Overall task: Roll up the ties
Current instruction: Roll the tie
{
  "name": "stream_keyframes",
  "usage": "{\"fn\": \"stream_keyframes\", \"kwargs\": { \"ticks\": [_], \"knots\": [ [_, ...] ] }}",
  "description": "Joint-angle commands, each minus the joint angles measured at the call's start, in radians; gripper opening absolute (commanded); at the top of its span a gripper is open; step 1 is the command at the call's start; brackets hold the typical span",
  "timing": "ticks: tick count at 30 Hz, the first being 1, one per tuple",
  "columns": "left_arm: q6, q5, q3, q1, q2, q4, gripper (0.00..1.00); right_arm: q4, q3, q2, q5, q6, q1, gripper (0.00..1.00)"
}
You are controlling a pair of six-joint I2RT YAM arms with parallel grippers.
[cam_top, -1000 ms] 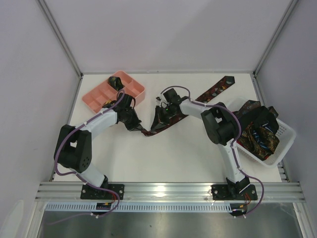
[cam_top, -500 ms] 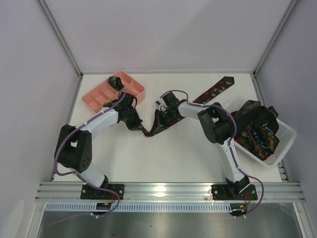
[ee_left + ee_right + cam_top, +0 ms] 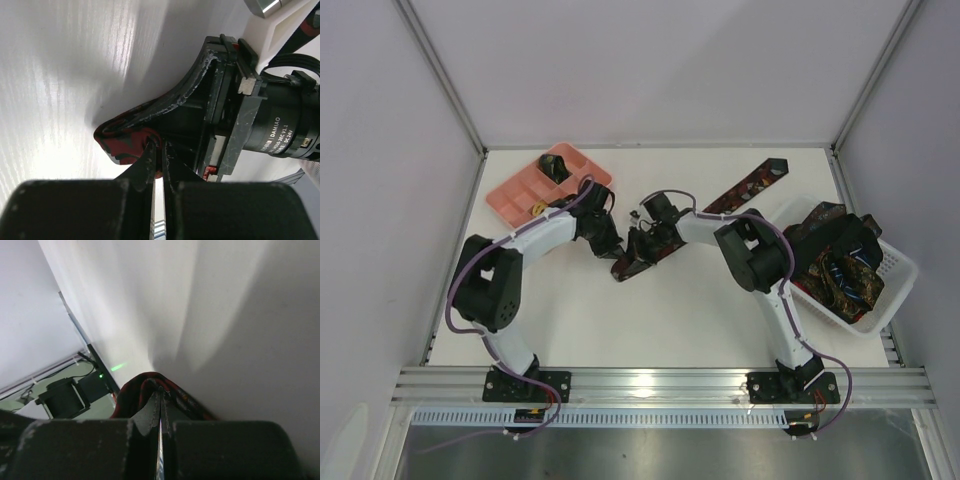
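Observation:
One dark tie [image 3: 748,183] with red-orange patterning lies slantwise across the table, its far end pointing to the back right. Its near end [image 3: 625,268] is bunched up between the two grippers. My left gripper [image 3: 613,248] is shut on that bunched end; in the left wrist view its jaws [image 3: 159,146] pinch the red and dark fold of the tie [image 3: 122,140]. My right gripper [image 3: 639,246] stands right beside it, shut on the same tie; in the right wrist view its tips [image 3: 161,391] clamp a raised fold of the tie [image 3: 132,392].
A pink compartment tray [image 3: 506,196] sits at the back left with a rolled dark tie [image 3: 555,165] in one compartment. A white mesh basket [image 3: 898,268] at the right holds several loose ties [image 3: 840,265]. The right gripper's body [image 3: 250,100] fills the left wrist view.
The left arm has swung right, toward the right gripper, carrying the tie's near end. The tie's near end is more bunched and its far end has slid slightly inward.

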Motion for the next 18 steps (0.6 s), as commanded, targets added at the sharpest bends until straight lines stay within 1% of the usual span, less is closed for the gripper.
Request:
{"fn": "stream_keyframes", "kwargs": {
  "ticks": [1,10,18],
  "knots": [
    [-0.026,0.018,0.028,-0.015,0.014,0.045,0.0,0.022,-0.047,-0.046,0.008,0.041,-0.026,0.0],
    [-0.024,0.004,0.02,-0.031,0.021,0.047,0.0,-0.023,-0.08,-0.134,0.064,0.035,-0.061,0.0],
    [-0.018,-0.002,0.042,-0.034,0.026,0.033,0.0,-0.107,-0.09,-0.163,0.143,-0.054,-0.103,0.0]
  ]
}}
